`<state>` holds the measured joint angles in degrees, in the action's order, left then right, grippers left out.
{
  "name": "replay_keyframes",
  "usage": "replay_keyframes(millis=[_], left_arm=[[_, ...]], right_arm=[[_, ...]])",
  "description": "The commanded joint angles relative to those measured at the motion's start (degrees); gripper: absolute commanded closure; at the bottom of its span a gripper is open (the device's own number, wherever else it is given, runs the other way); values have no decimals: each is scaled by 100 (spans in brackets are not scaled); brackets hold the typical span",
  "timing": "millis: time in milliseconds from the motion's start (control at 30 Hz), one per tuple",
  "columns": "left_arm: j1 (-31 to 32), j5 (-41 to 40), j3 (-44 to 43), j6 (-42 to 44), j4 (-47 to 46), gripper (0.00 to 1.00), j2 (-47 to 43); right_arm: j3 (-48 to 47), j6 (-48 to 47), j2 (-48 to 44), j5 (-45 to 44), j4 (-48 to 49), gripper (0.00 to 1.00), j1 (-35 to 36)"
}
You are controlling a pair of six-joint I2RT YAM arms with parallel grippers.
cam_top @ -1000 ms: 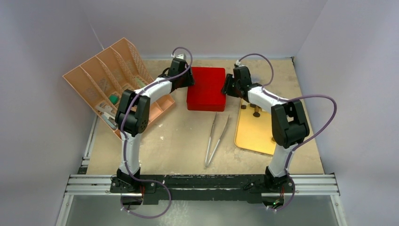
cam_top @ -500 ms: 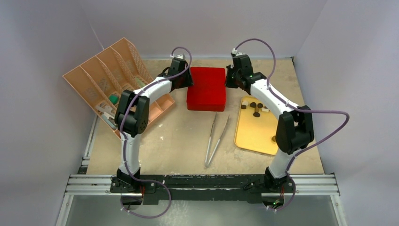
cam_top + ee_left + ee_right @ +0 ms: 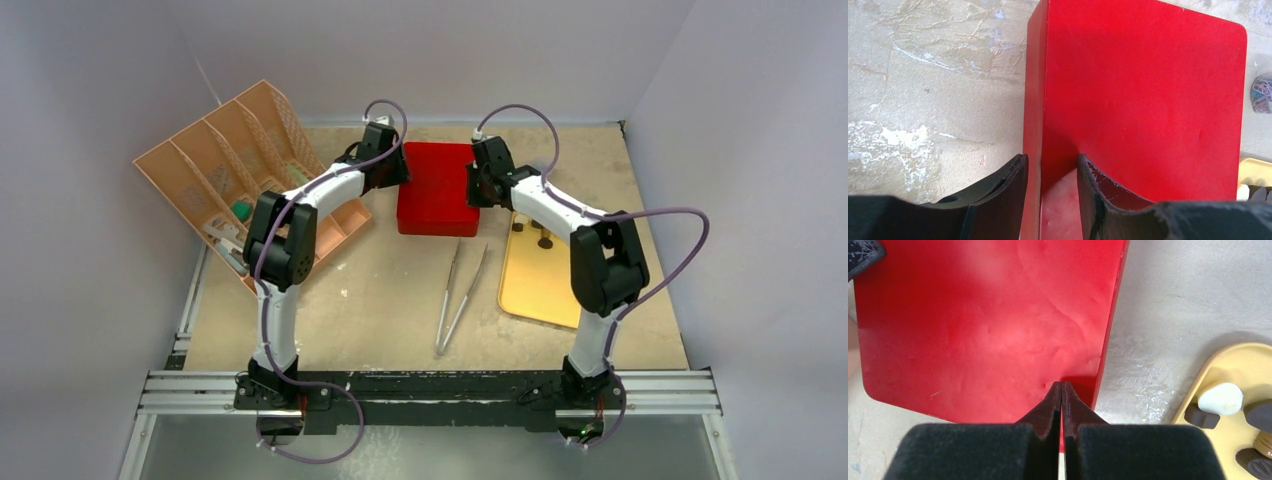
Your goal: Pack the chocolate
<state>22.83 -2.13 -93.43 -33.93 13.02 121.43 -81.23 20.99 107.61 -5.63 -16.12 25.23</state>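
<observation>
A closed red box (image 3: 437, 188) stands at the back middle of the table. A few chocolate pieces (image 3: 545, 238) lie on a yellow tray (image 3: 535, 285) to its right; the right wrist view shows a white piece (image 3: 1220, 397) and dark pieces (image 3: 1198, 416) there. My left gripper (image 3: 396, 172) is open, its jaws either side of the box's left edge (image 3: 1032, 125), one finger by the side wall, one over the lid. My right gripper (image 3: 478, 186) is shut and empty, its tip (image 3: 1061, 386) on the lid (image 3: 983, 325) near the right edge.
Metal tweezers (image 3: 460, 295) lie in front of the box. An orange file organiser (image 3: 235, 175) with small items stands at the left, beside my left arm. A clear cup of paper clips (image 3: 1262, 93) sits behind the tray. Walls close in the back and sides.
My right gripper swung toward the back right corner of the box, then came forward and left onto the lid's right edge. The left arm and the box have not moved.
</observation>
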Motion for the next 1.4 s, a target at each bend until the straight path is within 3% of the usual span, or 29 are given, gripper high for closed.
replay_keyframes(millis=[0, 267, 600, 967, 1167, 1367], left_arm=[[-59, 29, -122, -75, 97, 61, -419], [-68, 133, -195, -245, 48, 62, -633], [-68, 95, 135, -391, 154, 58, -748], [-81, 24, 111, -355, 493, 62, -806], [-86, -75, 154, -186, 810, 57, -763], [-68, 606, 598, -472, 279, 72, -690]], right_arm=[[-105, -101, -329, -447, -533, 100, 108], [-250, -179, -816, -373, -477, 100, 151], [481, 21, -170, -602, -789, 100, 158], [-193, -188, -919, -459, -739, 100, 157], [-394, -198, -870, -399, -831, 100, 175], [93, 55, -251, -777, -1134, 100, 194]])
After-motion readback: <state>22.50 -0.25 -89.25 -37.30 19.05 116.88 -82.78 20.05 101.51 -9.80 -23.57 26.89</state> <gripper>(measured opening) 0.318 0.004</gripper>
